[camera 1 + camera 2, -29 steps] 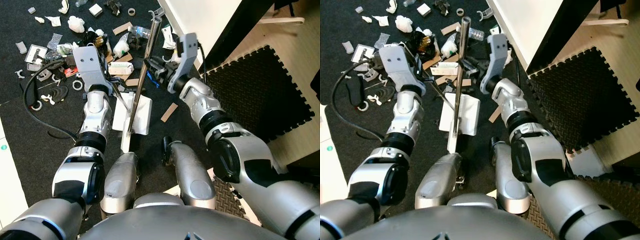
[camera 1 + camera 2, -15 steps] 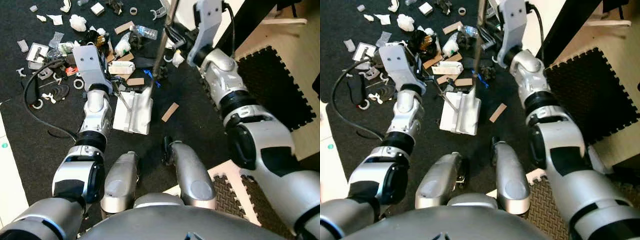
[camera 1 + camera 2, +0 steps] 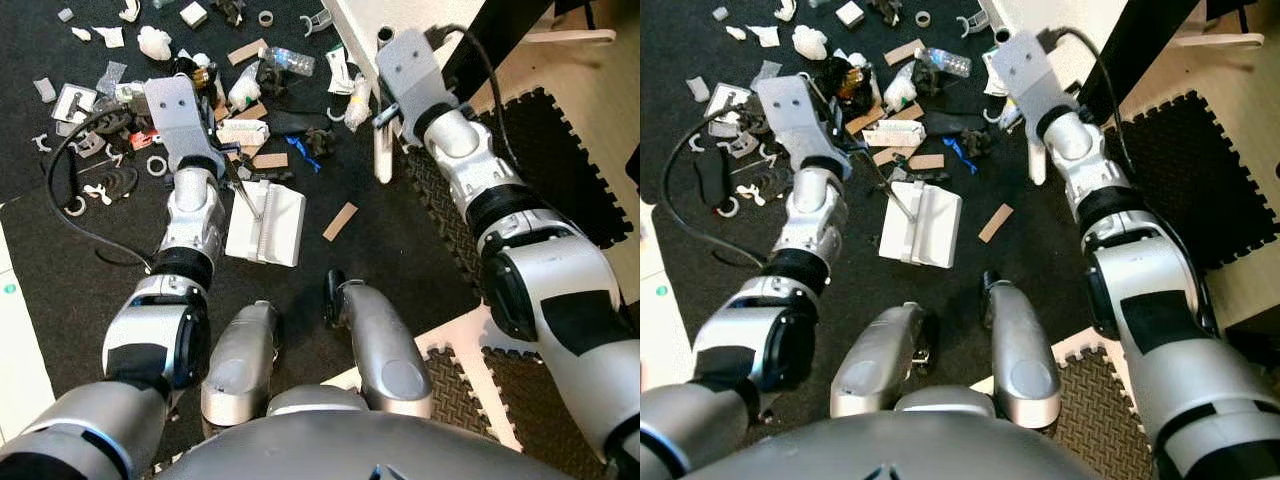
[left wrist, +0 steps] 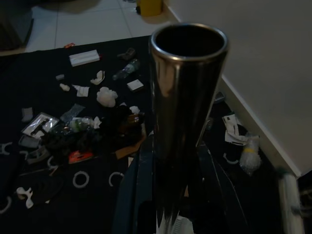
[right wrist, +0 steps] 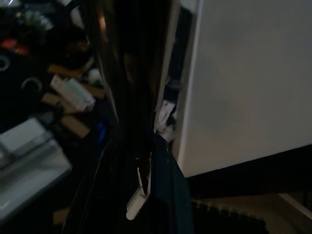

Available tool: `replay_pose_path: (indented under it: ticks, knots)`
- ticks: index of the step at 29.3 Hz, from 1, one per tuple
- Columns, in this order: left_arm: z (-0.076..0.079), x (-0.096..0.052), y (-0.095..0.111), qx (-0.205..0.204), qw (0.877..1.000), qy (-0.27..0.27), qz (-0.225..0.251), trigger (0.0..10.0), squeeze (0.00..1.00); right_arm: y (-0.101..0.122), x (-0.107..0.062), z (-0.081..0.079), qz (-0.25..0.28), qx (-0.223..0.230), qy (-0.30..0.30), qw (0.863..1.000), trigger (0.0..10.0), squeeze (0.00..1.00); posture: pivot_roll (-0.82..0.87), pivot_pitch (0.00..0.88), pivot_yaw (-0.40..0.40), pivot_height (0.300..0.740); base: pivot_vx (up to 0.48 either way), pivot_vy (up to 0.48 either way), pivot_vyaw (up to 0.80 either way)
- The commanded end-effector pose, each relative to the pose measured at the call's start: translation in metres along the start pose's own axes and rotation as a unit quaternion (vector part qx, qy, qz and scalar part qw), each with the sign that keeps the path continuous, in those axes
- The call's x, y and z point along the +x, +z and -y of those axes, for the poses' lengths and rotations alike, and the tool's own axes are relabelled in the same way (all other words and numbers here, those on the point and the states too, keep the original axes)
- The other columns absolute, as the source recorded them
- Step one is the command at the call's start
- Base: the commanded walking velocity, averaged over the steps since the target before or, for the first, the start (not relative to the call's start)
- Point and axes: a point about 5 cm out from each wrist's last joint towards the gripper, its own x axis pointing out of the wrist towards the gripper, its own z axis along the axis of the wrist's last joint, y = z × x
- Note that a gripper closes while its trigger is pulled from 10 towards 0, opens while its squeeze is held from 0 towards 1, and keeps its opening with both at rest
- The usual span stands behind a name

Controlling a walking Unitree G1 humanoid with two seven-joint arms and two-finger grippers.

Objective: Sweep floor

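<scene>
The white dustpan [image 3: 265,224] lies on the black carpet [image 3: 60,260] just before the robot's knees, its thin metal handle [image 3: 241,188] rising toward the left gripper [image 3: 222,160], whose fingers clamp the tube (its open end looms in the left wrist view). Litter [image 3: 200,70] of cardboard scraps, white rings and a plastic bottle [image 3: 285,62] spreads beyond it. The right gripper [image 3: 385,120] holds the broom's white-tipped pole [image 3: 382,160] beside the white wall's [image 3: 360,15] base; whether its fingers pinch it I cannot tell.
</scene>
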Motion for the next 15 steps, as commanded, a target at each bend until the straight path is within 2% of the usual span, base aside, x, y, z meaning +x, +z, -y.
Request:
replay_pose_path:
  ticks: [1,6,8,11,13,15]
  knots:
    - [-0.016,-0.012,-0.033,0.011,0.996,0.025,-0.081,10.0,0.00,-0.008,-0.003,0.001,-0.017,-0.034,0.012,0.999,10.0,0.00,0.06,0.220,-0.015,0.740,0.000,0.000,0.00]
    - [-0.016,-0.011,-0.033,0.010,0.996,0.025,-0.082,10.0,0.00,-0.014,-0.005,-0.001,-0.032,-0.066,0.016,0.997,10.0,0.00,0.06,0.220,-0.015,0.740,0.000,0.000,0.00]
    - [-0.015,-0.011,-0.033,0.009,0.996,0.024,-0.082,10.0,0.00,-0.022,-0.007,-0.002,-0.056,-0.086,0.031,0.994,10.0,0.00,0.06,0.220,-0.014,0.740,0.000,0.000,0.00]
    - [-0.015,-0.013,-0.036,0.009,0.996,0.023,-0.083,10.0,0.00,-0.034,-0.011,-0.015,-0.088,-0.039,0.107,0.990,10.0,0.00,0.06,0.219,-0.013,0.740,0.000,0.000,0.00]
    - [-0.015,-0.014,-0.037,0.010,0.996,0.022,-0.085,10.0,0.00,-0.037,-0.012,-0.027,-0.092,0.021,0.148,0.985,10.0,0.00,0.06,0.219,-0.013,0.740,0.000,0.000,0.00]
    - [-0.015,-0.014,-0.038,0.010,0.996,0.023,-0.087,10.0,0.00,-0.039,-0.013,-0.037,-0.092,0.050,0.171,0.980,10.0,0.00,0.06,0.219,-0.015,0.740,0.000,0.000,0.00]
